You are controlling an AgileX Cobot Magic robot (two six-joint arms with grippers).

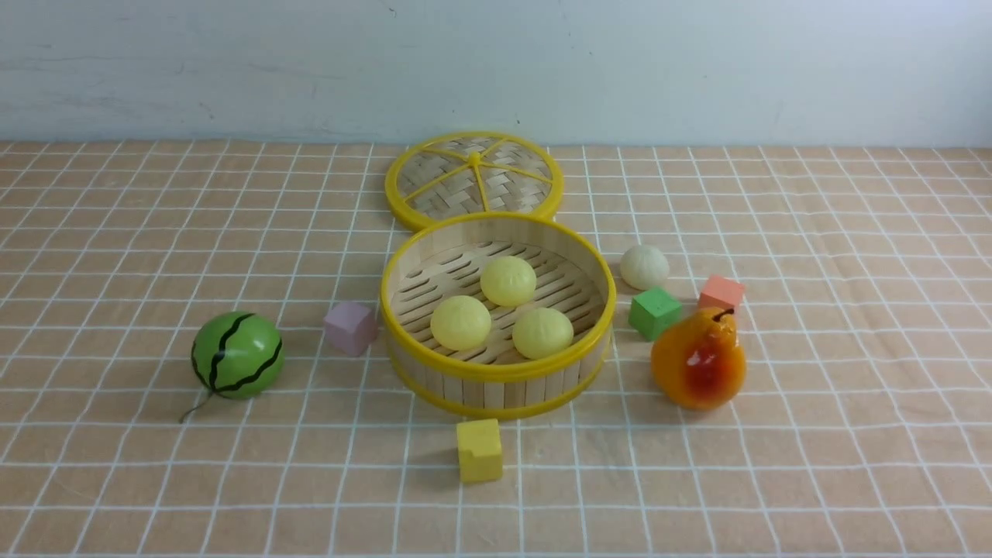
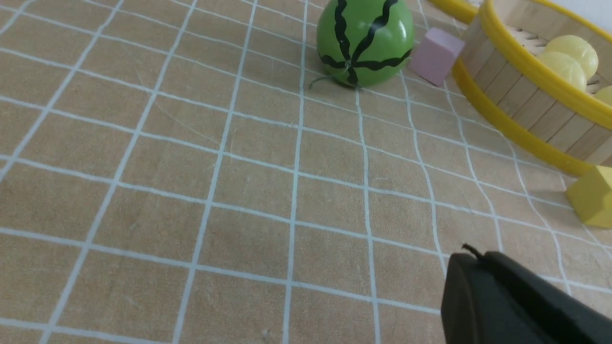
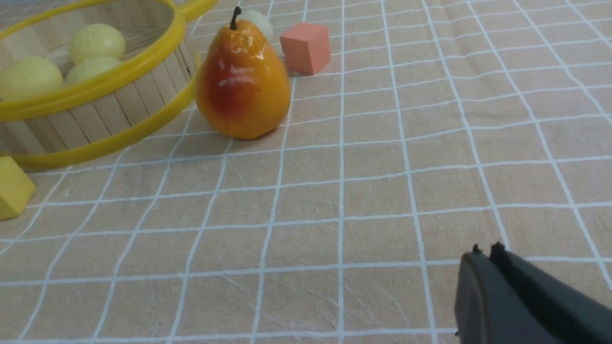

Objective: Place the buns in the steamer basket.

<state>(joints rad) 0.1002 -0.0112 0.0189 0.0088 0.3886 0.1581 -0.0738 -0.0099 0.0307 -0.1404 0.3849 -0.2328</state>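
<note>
The steamer basket (image 1: 497,370) stands mid-table with three pale yellow buns inside: one at the back (image 1: 508,280), one front left (image 1: 460,322), one front right (image 1: 542,333). The basket also shows in the left wrist view (image 2: 526,102) and the right wrist view (image 3: 95,114), with buns (image 2: 571,51) (image 3: 28,77) in it. My left gripper (image 2: 471,255) is shut and empty, low over bare cloth, well short of the basket. My right gripper (image 3: 485,251) is shut and empty over bare cloth, away from the basket. Neither gripper shows in the front view.
The flat woven lid (image 1: 474,180) lies behind the basket. A toy watermelon (image 1: 237,355) and pink block (image 1: 350,327) sit left of it; a yellow block (image 1: 479,449) in front; a whitish bun (image 1: 644,266), green block (image 1: 655,311), salmon block (image 1: 721,293) and orange pear (image 1: 698,361) to its right.
</note>
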